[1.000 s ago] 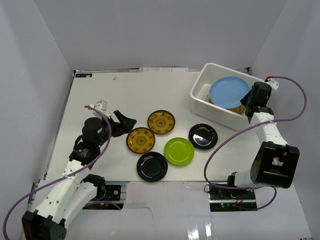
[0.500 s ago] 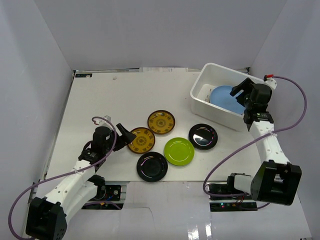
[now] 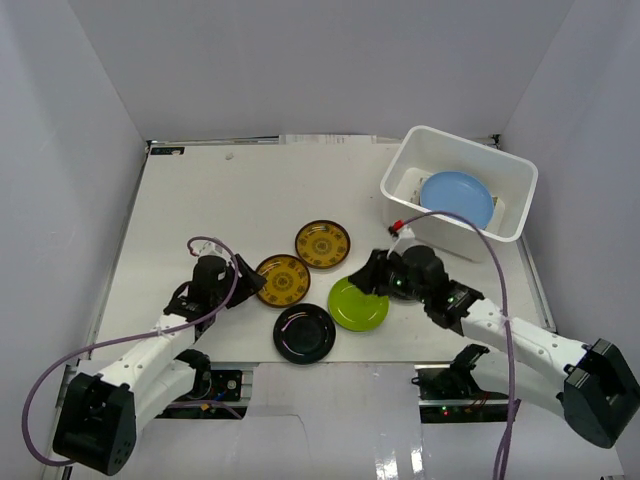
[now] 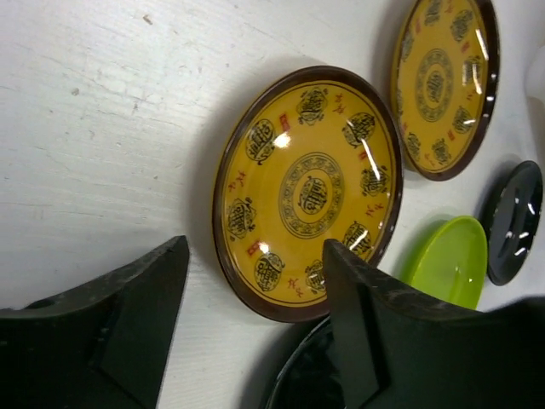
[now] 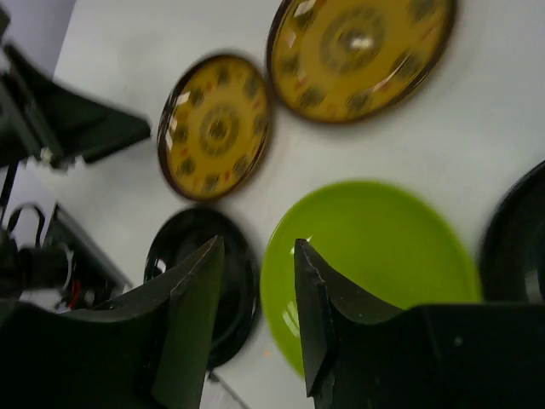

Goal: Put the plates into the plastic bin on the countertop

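The left gripper (image 4: 255, 247) is wide open and grips nothing; its fingers straddle the near rim of a patterned plate (image 4: 306, 192), which lies flat just left of the lime plate (image 5: 375, 256). The right gripper (image 5: 258, 247) has its jaws partly apart and also empty. It hangs over the lime plate.

A second patterned plate (image 3: 322, 244) sits beyond the lime plate, and a black plate (image 3: 304, 333) lies at its near left. A second black plate (image 5: 515, 247) shows only as an edge at its right, mostly under the right arm. The bin (image 3: 430, 225) stands beyond the lime plate to the right, with the blue plate (image 3: 457, 198) inside it. All of this rests on the countertop (image 3: 220, 200).

The plates look stiff, light and glossy, so probably slick. They lie flat, so the raised rim seems the only place to take hold, one finger on each face. They may chip if dropped.

The patterned plates carry ornamental medallions, possibly characters, that cannot be read. No brand or label shows.
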Available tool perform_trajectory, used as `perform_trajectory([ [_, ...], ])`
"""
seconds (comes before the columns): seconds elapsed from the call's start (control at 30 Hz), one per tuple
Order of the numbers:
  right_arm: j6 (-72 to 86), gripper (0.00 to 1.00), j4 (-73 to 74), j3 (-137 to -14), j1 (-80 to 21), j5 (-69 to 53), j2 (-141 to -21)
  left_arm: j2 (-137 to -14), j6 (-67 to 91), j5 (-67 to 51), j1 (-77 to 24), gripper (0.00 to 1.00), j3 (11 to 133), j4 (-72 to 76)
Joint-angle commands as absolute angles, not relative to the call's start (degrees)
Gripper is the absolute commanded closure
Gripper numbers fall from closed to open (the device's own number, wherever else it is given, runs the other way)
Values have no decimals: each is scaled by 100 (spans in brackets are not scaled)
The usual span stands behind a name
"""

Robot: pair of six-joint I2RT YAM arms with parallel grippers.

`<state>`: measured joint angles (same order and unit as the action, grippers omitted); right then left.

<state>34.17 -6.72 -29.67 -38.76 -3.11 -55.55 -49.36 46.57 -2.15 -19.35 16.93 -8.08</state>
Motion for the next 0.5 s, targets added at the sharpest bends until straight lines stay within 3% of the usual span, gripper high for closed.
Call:
perform_trajectory([
  [0.0,4138,55,-1133,-2358,-4972,-98,-5414,-5211,4641,95,-1969,28,1679,-651],
  [0.13,5043,55,-1598,-1864,-6272,921,-5650,-5484,4632,176,-1960,32,1758,-545],
  [0.33,5835,40,-1801,-1670,-6881,1687,-6230,-5774,4597,228,-1978,44,1810,-387],
  [0.47,6055,40,-2056,-1608,-6934,1705,-6591,-5932,4614,290,-1986,48,1793,-290],
])
